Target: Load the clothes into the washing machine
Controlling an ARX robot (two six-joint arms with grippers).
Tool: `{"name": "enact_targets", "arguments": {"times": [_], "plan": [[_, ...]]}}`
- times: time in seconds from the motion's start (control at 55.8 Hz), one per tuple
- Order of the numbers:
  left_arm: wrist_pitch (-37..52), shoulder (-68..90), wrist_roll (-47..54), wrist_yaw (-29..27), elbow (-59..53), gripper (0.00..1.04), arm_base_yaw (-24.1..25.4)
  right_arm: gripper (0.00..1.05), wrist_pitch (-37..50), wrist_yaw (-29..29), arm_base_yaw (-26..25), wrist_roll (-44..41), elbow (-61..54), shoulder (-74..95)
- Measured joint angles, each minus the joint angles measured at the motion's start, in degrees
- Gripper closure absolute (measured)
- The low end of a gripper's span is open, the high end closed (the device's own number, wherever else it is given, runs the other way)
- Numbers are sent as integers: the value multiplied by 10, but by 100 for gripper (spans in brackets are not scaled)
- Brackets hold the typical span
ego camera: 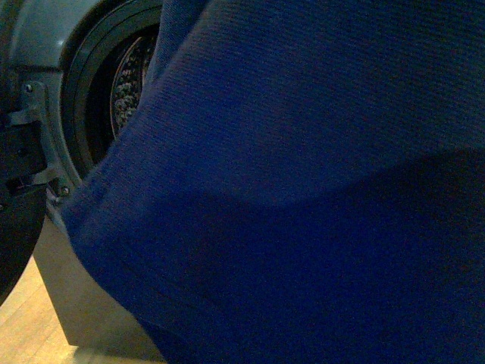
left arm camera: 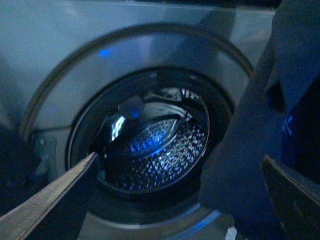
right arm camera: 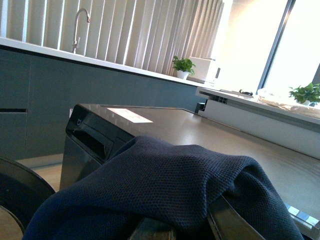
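The left tool (left arm camera: pixel 180 157) gapes wide and empty before the drum mouth of the washing machine (ego camera: pixel 45 45), while further right the clothes (ego camera: pixel 303 189) hang just before that porthole, bunched in and draped over the right tool (right arm camera: pixel 190 227).

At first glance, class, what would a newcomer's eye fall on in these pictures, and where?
The dark navy garment fills most of the front view, hanging before the washing machine. In the left wrist view, the machine's shiny perforated drum glints blue at the centre.
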Motion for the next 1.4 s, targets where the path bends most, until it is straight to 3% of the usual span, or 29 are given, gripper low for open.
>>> {"name": "enact_targets", "arguments": {"times": [0.09, 0.323, 0.52, 0.789, 0.95, 1.219, 1.399], "plan": [[48, 80, -30, 48, 61, 7, -20, 100, 0, 0, 0, 0, 0, 0], [107, 211, -67, 113, 171, 7, -68, 100, 0, 0, 0, 0, 0, 0], [72, 302, -68, 143, 269, 7, -139, 100, 0, 1, 0, 0, 0, 0], [-5, 388, -26, 111, 367, 7, -267, 100, 0, 1, 0, 0, 0, 0], [-5, 423, -23, 104, 396, 7, -309, 100, 0, 1, 0, 0, 0, 0], [52, 431, -55, 162, 399, 7, -366, 100, 0, 1, 0, 0, 0, 0], [31, 445, -36, 104, 412, 7, -396, 100, 0, 1, 0, 0, 0, 0]]}}
